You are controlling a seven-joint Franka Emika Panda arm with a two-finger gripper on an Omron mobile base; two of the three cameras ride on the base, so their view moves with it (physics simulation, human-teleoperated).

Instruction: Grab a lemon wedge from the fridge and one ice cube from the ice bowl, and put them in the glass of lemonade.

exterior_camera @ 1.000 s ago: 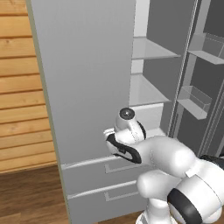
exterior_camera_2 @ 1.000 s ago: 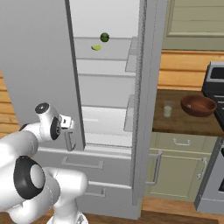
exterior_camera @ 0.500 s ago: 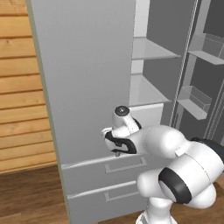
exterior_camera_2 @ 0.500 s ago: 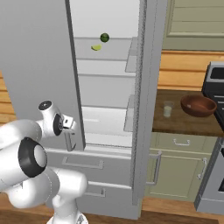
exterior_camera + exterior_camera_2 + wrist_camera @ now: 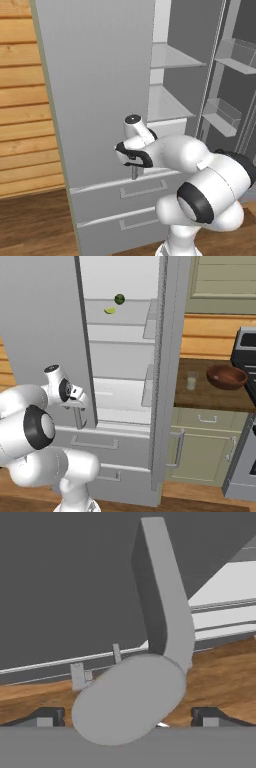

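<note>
Standing wide apart, the jaws of the gripper flank the rounded upper end of the bar handle of the fridge door; the handle end sits between the two dark fingertips, and the pictures do not show either tip pressing on it. From the left base view the gripper hangs low against the closed left door, just above the top drawer of the fridge.

Inside the open compartment, the lemon wedge lies on an upper shelf, just beside and below a dark green ball. Whether the two touch cannot be told at this size.

On the wooden counter to the right of the fridge, the glass of lemonade stands upright, near the reddish-brown ice bowl and apart from it. A stove edge shows at far right. Beige cabinets sit under the counter.
</note>
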